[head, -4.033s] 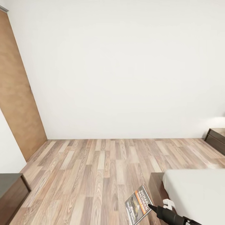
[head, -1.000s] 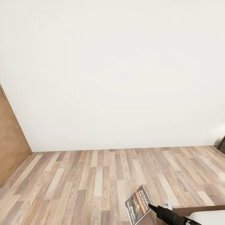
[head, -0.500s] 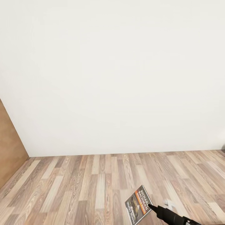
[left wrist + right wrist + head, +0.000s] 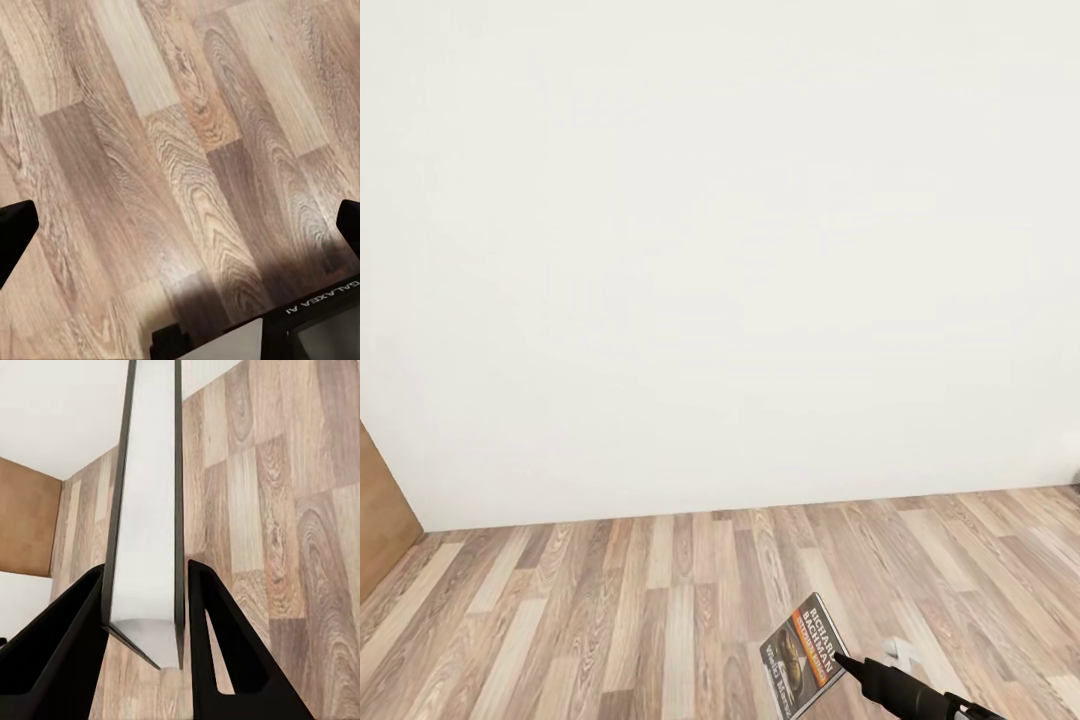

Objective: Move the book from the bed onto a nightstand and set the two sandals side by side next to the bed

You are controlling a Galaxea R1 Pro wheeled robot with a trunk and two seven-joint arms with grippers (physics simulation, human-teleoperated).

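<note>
Book (image 4: 803, 655), in transit: pinched edge-on between the right fingers (image 4: 217, 652) above the plank floor (image 4: 610, 600), left fingers (image 4: 16, 232) spread wide and empty; advisably kept firmly clamped until a nightstand appears.

A room in a home, sparsely furnished: a plain white wall (image 4: 720, 250) meets a brown wood-plank floor (image 4: 610, 610) (laminate-like boards in mixed tones), and a brown wooden panel (image 4: 380, 510), perhaps a door, stands at the left edge.
</note>
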